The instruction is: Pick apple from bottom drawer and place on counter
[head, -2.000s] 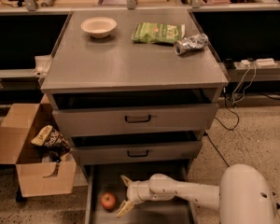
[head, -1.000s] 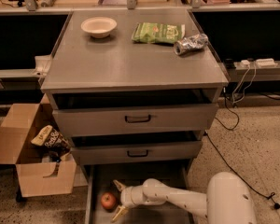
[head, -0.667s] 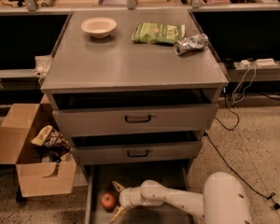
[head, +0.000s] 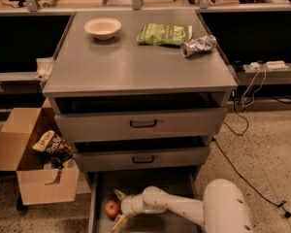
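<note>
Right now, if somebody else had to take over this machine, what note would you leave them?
Claw: open, low inside the bottom drawer, with one finger on each side of the apple, not closed on it.
Apple: lying on the drawer floor near its left wall.
Counter: holds a cream bowl, a green bag and a crushed can, all toward its back.
Done: the drawer is pulled out and the claw is lined up on the apple.
Left: close on the apple, lift it out, set it on the counter.
</note>
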`<control>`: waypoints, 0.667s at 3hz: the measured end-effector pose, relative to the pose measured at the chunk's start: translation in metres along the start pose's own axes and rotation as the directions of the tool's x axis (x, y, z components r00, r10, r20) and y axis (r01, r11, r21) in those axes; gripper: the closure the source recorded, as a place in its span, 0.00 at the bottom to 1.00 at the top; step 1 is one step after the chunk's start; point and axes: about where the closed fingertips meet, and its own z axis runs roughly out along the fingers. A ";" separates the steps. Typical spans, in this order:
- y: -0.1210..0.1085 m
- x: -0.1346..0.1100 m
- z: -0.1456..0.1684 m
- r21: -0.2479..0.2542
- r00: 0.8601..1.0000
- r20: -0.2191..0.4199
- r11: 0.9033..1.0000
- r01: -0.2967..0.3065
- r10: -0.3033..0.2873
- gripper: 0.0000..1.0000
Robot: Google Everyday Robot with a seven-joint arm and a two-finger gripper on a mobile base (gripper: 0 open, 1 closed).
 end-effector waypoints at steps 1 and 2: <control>-0.001 0.004 0.008 -0.013 1.000 -0.010 1.000 -0.026 0.026 0.00; -0.003 0.007 0.012 -0.017 0.999 -0.022 0.999 -0.041 0.040 0.00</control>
